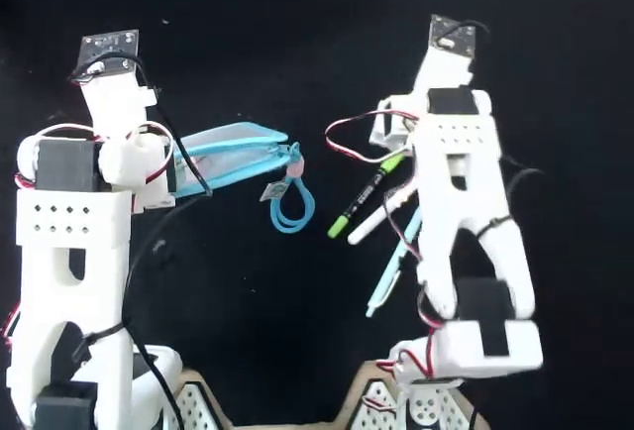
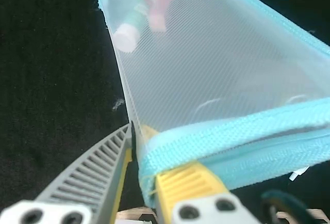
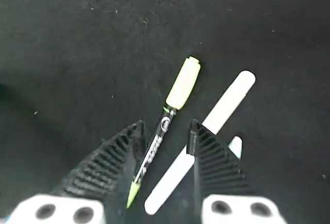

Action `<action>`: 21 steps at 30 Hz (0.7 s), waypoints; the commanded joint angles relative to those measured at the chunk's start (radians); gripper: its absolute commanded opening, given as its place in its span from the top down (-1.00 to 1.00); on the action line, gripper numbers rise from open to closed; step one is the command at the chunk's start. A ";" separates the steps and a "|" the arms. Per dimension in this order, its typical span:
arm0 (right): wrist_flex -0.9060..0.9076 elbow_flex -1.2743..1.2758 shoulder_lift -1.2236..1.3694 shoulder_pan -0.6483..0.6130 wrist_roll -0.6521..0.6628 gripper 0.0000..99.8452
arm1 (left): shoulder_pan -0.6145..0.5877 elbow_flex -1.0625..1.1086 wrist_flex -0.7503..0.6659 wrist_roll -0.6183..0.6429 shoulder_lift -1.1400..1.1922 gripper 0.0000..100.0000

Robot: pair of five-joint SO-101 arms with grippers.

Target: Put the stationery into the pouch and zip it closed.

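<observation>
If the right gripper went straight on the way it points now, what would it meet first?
The right gripper would probably first meet the green-capped black marker lying between its open jaws, though depth is unclear; the white pen lies beside.

High view: fixed camera above the table [image 1: 248, 331], facing down from well off. Arm bases sit at the near edge, both arms in frame.

Left wrist view: rides the left arm, looks out along the left gripper [image 2: 138, 131], very close on the pouch [image 2: 216, 69].

Right wrist view: looks down past the right gripper [image 3: 165, 131], close over the green-capped pen [image 3: 183, 82] and white pen [image 3: 227, 102].

The high view shares the pouch with the left wrist view, and both pens with the right.
</observation>
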 commanded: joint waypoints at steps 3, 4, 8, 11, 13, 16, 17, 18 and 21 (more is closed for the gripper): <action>-0.130 -0.061 0.113 0.018 -0.018 0.73 | 0.002 0.025 -0.008 0.005 0.008 0.94; -0.141 -0.061 0.133 0.018 -0.018 0.73 | 0.002 0.025 -0.008 0.005 0.008 0.94; -0.180 -0.085 0.202 0.017 -0.018 0.73 | 0.002 0.025 -0.008 0.005 0.008 0.94; -0.170 -0.145 0.265 0.032 -0.057 0.73 | 0.002 0.025 -0.008 0.005 0.008 0.94; -0.147 -0.193 0.309 0.046 -0.109 0.73 | 0.002 0.025 -0.005 0.005 0.008 0.94; -0.094 -0.271 0.380 0.049 -0.138 0.72 | 0.002 0.025 -0.005 0.005 0.008 0.94; -0.071 -0.295 0.401 0.044 -0.141 0.72 | 0.002 0.025 -0.005 0.005 0.008 0.94; -0.043 -0.323 0.423 0.044 -0.143 0.72 | 0.002 0.025 -0.005 0.005 0.008 0.94; 0.034 -0.410 0.483 0.048 -0.143 0.72 | 0.002 0.025 -0.005 0.005 0.008 0.94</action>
